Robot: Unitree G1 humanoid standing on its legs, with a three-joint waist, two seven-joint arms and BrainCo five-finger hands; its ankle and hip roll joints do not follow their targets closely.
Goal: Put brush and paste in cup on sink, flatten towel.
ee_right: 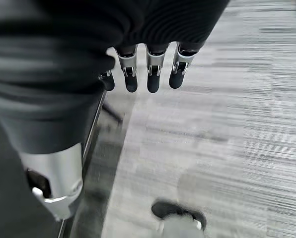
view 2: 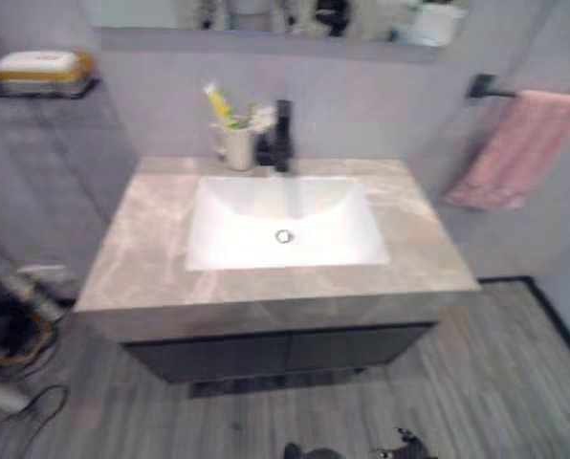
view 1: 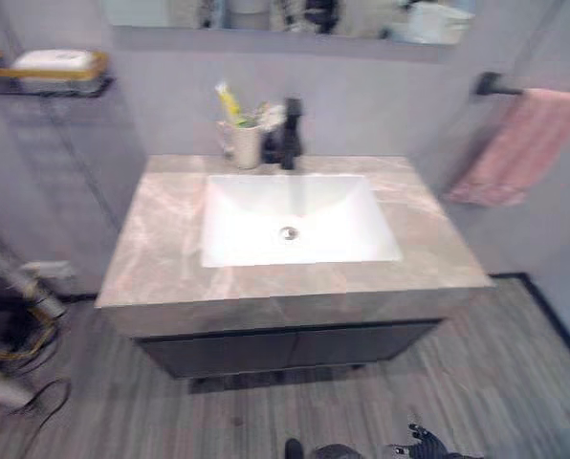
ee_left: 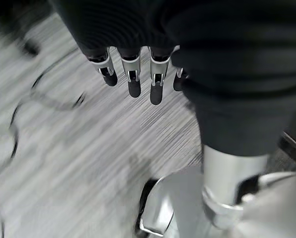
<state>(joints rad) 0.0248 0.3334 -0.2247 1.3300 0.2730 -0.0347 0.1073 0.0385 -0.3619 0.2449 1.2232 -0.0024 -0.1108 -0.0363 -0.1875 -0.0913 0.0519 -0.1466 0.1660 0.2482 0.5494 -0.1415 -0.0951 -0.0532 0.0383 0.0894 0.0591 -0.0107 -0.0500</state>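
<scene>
Brush and paste look done with, by our reading: going left to right, we first meet the cup (view 1: 244, 143) at about eleven o'clock from the basin (view 1: 295, 218), standing on the counter (view 1: 161, 239) just beside the black faucet (view 1: 290, 134). A yellow-green tube, which we take for the paste (view 1: 228, 101), sticks up out of it, and pale bristly ends beside the tube seem to be the brush (view 1: 269, 116), though we cannot make them out clearly.

Further right, at about two o'clock from the basin, the pink towel (view 1: 519, 145) hangs from a dark wall bar (view 1: 495, 87). It drapes slanted and bunched, so we judge that flattening it is the step left. That calls for us to step toward the towel, raise a hand to it and smooth the cloth down so it hangs even.

Neither hand is near any of this. Our left hand (ee_left: 133, 74) hangs down over the grey floor (ee_left: 88, 148), fingers loosely straight and side by side, holding nothing. Our right hand (ee_right: 150, 69) hangs the same way, fingers relaxed and empty above the floor, well apart from the towel.
</scene>
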